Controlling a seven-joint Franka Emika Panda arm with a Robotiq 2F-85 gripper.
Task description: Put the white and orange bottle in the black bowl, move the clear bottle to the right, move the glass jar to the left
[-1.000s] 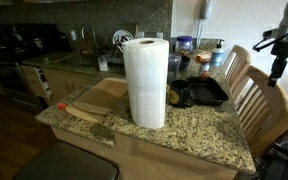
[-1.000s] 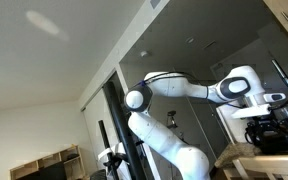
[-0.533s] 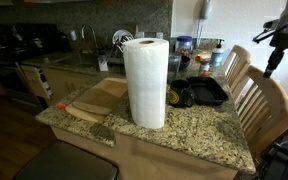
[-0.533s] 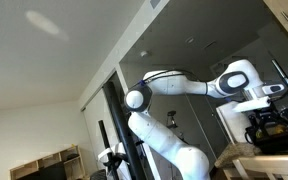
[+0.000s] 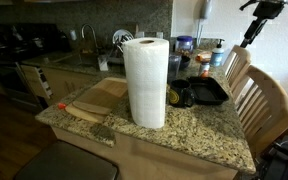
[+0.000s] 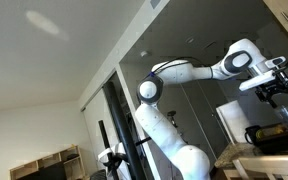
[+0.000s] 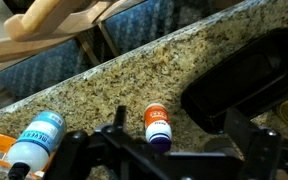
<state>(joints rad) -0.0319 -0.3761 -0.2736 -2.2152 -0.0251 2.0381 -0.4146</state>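
Jaws of your gripper stand apart, empty, raised above the speckled granite counter where the small white and orange bottle sits near the glossy black bowl.

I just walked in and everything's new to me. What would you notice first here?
A tall white paper towel roll stands in the middle of the speckled stone counter. A big white robot arm bends high in the air. In the wrist view, a small white and orange bottle sits near a black bowl.
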